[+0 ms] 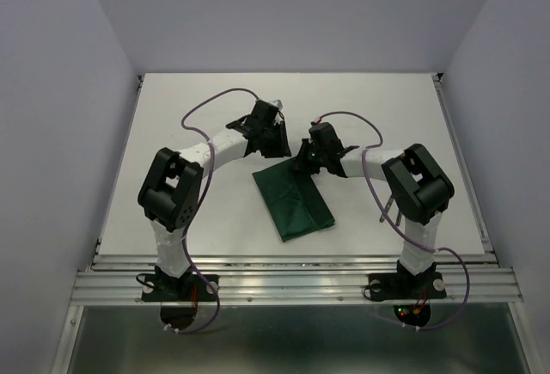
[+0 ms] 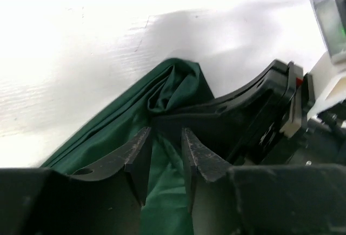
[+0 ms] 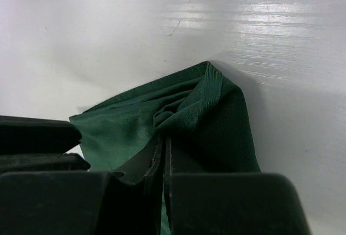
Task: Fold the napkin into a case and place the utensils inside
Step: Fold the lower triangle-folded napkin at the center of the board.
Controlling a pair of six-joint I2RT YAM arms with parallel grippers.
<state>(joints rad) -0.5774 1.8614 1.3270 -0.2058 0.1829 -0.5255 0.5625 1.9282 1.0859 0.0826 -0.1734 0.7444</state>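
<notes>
At table centre: the napkin (image 1: 292,204) lies folded into a dark green oblong, its long axis running from 11 to 5 o'clock in the top view.
Napkin edges: the long sides are straight. The 5 o'clock end lies flat. The 12 o'clock corner is bunched and lifted off the surface.
Right gripper (image 3: 164,143): jaws closed together, pinching the bunched 12 o'clock corner of the napkin.
Left gripper (image 2: 166,138): jaws parted with a gap between them, cloth showing in the gap. Contact with the cloth cannot be determined. It sits just beside the right gripper, on its 10 o'clock side.
Utensils (image 1: 390,209): two slim rods show at 3 o'clock from the napkin, well apart from it and partly hidden under the right arm's elbow.
Open room: bare tabletop shows at 9 o'clock of the napkin, at 12 o'clock beyond both grippers, and as a narrow strip at 6 o'clock.
Surface: white table (image 1: 172,133), somewhat glossy, with faint scratches in the wrist views.
Boundaries: aluminium rail (image 1: 292,275) along the 6 o'clock edge. Pale walls (image 1: 51,90) stand at 9, 12 and 3 o'clock.
</notes>
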